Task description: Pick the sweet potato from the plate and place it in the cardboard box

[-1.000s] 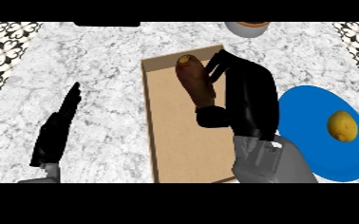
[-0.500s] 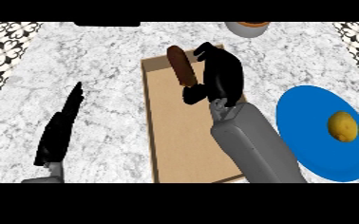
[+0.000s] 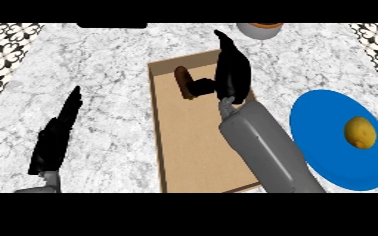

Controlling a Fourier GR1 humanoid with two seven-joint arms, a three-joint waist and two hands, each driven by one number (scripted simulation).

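The brown sweet potato (image 3: 184, 82) lies in the far end of the open cardboard box (image 3: 198, 147) in the middle of the counter. My right hand (image 3: 233, 74) is over the box's far right corner, just right of the sweet potato. Its fingers point straight away from me and its thumb reaches toward the sweet potato, so the hand is open. The right forearm crosses the box's right wall. The blue plate (image 3: 319, 132) lies to the right of the box. My left hand (image 3: 56, 131) rests open at the lower left, fingers straight.
A yellow oval object (image 3: 359, 132) sits on the blue plate near the right edge. A grey bowl (image 3: 260, 29) with an orange inside stands at the back, beyond the box. Patterned tiles show at both far corners.
The right hand carried the sweet potato toward the box's far end, then straightened its fingers off it. The sweet potato now lies in the box. The left hand has not moved.
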